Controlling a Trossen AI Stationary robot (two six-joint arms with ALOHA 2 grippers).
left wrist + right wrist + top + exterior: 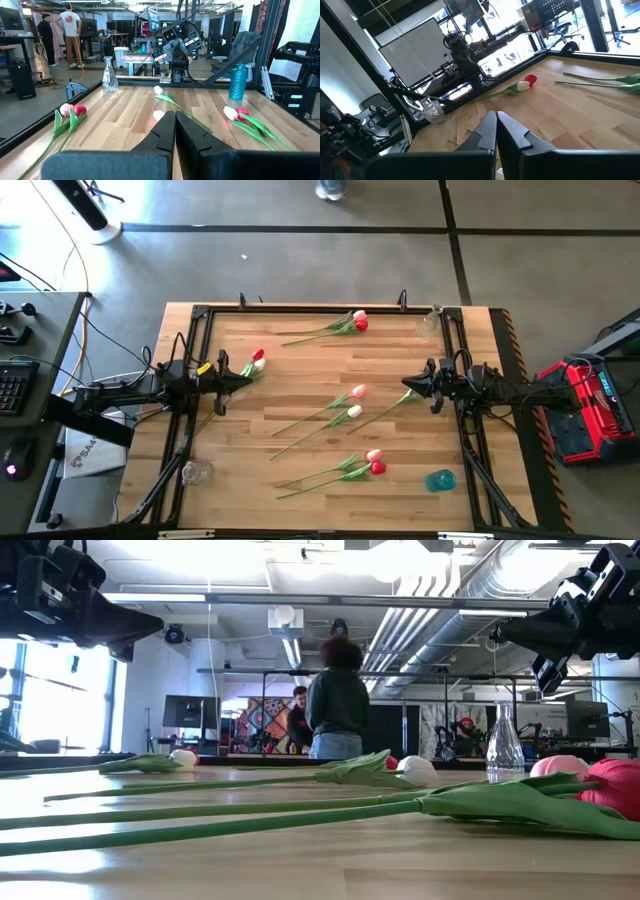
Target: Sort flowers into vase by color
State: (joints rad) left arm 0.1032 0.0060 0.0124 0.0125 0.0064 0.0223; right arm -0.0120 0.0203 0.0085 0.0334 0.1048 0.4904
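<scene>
From above, the wooden table (300,380) carries 9 flowers, one reaching under the right gripper and the others in 4 pairs: a pink and a red one (358,320) near the far edge, a red and a white one (257,360) just beside the left gripper (246,373), a pink and a white one (355,402) in the middle, and a pink and a red one (375,462) toward the near edge. Only this view shows all 3 vases: a clear vase (429,323) at the far right corner, a second clear vase (194,472) at the near left, and a blue vase (440,480) at the near right. The right gripper (406,385) hangs at mid-table on the right side, facing the left one. The low view shows flower stems lying flat along the boards, a clear vase (505,750) standing upright, and 2 people (335,700) in the room behind. The left wrist view shows its own fingers (162,132) pressed together and holding nothing, with the right arm, the clear vase and the blue vase (237,82) beyond. The right wrist view shows its fingers (487,132) together and empty, and the red and white heads by the left arm.
</scene>
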